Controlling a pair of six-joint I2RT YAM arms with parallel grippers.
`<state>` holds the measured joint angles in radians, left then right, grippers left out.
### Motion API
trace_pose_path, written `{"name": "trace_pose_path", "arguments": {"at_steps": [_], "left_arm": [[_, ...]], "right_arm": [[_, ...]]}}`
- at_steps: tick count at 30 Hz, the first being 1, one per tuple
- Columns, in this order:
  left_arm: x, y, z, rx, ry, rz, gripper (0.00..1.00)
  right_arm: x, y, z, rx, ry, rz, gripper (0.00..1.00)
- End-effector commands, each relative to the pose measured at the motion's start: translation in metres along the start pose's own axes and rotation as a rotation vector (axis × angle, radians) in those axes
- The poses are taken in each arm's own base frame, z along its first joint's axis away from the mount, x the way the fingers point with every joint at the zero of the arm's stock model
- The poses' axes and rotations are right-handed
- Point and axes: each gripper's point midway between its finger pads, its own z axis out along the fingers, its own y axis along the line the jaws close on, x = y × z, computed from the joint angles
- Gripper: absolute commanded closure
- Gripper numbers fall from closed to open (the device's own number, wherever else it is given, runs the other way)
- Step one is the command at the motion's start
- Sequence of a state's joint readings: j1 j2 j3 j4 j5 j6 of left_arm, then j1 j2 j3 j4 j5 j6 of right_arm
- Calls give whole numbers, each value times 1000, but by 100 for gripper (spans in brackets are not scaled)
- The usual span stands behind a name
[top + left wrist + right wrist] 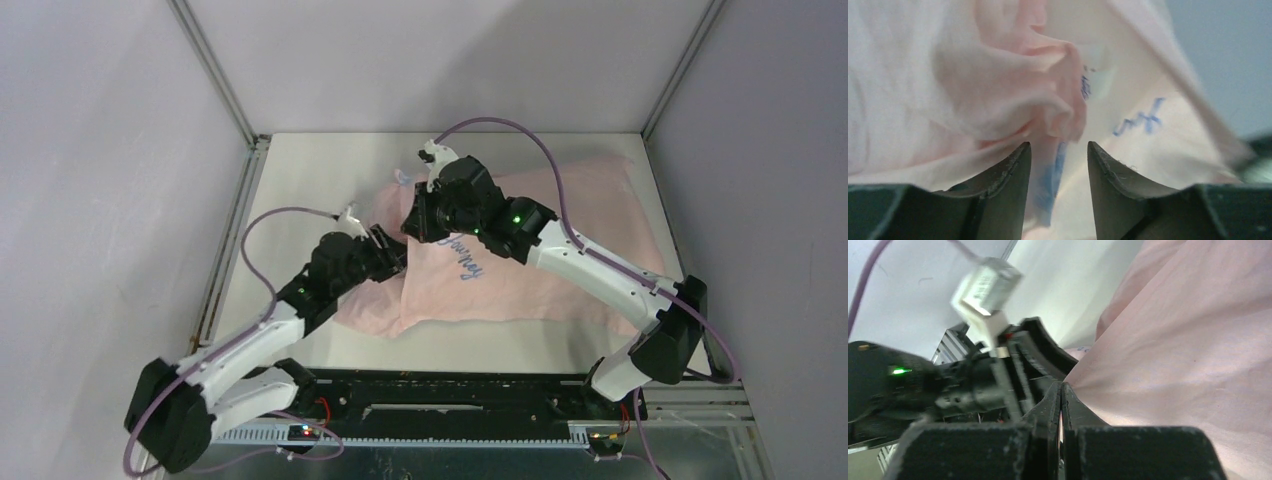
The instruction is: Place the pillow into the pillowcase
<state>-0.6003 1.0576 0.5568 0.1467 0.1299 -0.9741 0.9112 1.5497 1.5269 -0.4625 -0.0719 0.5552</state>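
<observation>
The pale pink pillowcase (560,270) lies plump across the table's middle and right, with blue "Journey" writing (465,257) facing up. The pillow is hidden; no bare white cushion shows. My right gripper (412,222) is at the case's left end. In the right wrist view it (1061,385) is shut on a thin fold of the pink fabric (1188,340). My left gripper (392,247) is just beside it at the same end. In the left wrist view it (1058,145) is open, with bunched pillowcase fabric (1013,85) in front of and between its fingers.
The white table (300,180) is enclosed by grey walls with metal corner posts (215,75). A black rail (450,400) runs along the near edge between the arm bases. The left arm's wrist (973,385) sits very close to the right gripper.
</observation>
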Motion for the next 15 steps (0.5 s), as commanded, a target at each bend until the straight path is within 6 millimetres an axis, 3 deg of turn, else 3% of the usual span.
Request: {"name": "trace_pose_path", "arguments": {"at_steps": [1,5,9,15], "left_arm": [[-14,1,-31,-41,-86,62,48],[-29,31,-55,-209,-155,107,45],[-38,51,-70,-268,-214,106,46],[-19,75,-66,-321,-145,134,45]], "right_arm": [[-23,25,-21,-112,-75,16,100],[-17,20,-21,-103,-66,21,100],[-13,15,-21,-88,-57,27,100],[-13,12,-14,-71,-29,14,100]]}}
